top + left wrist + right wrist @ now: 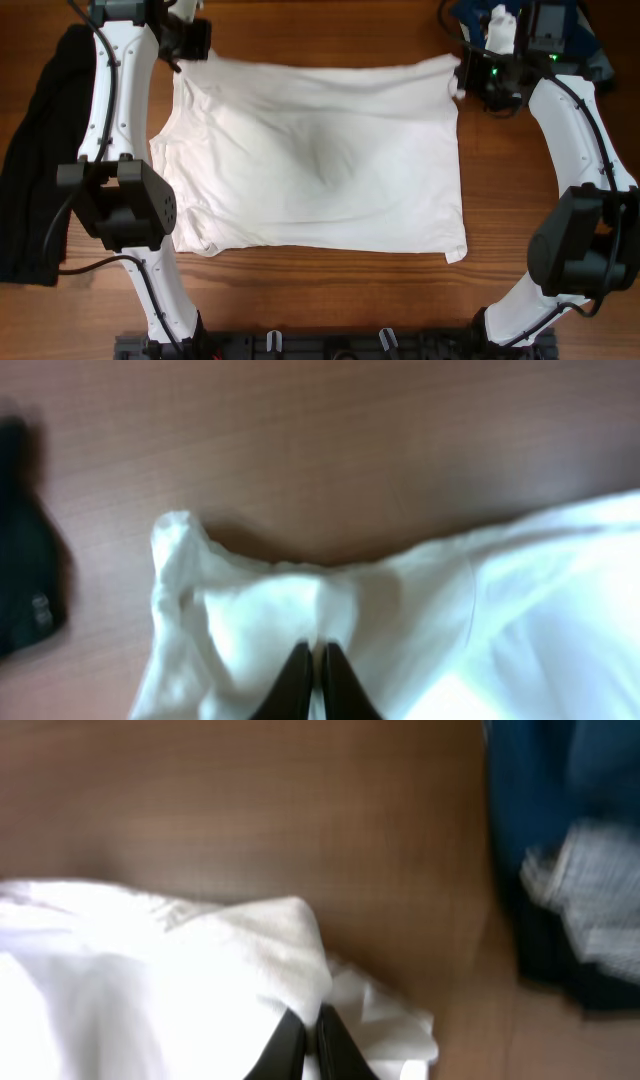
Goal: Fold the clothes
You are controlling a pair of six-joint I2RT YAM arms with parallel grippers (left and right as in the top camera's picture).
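1. Centrally on the wooden table (pixel 320 300) lies the white T-shirt (pixel 320 160), spread out but lifted at its far edge, with its long edges running from 9 to 3 o'clock.
2. At the shirt's 11 o'clock corner, the left gripper (pixel 183 58) has its fingers pinched narrow on a bunched bit of fabric.
3. At the 1 o'clock corner, the right gripper (pixel 462 78) is clamped the same way on the cloth.
4. Holding both far corners probably serves to keep that edge taut, so it can be carried over toward 6 o'clock as one straight fold line.
5. Bare wood at 6 o'clock leaves free room beyond the near hem.
6. A black garment (pixel 35 150) lies at 9 o'clock, just beside the left arm, so there is little slack that way.
7. A blue garment (pixel 560 780) crowds the 1 o'clock corner, near the right gripper.
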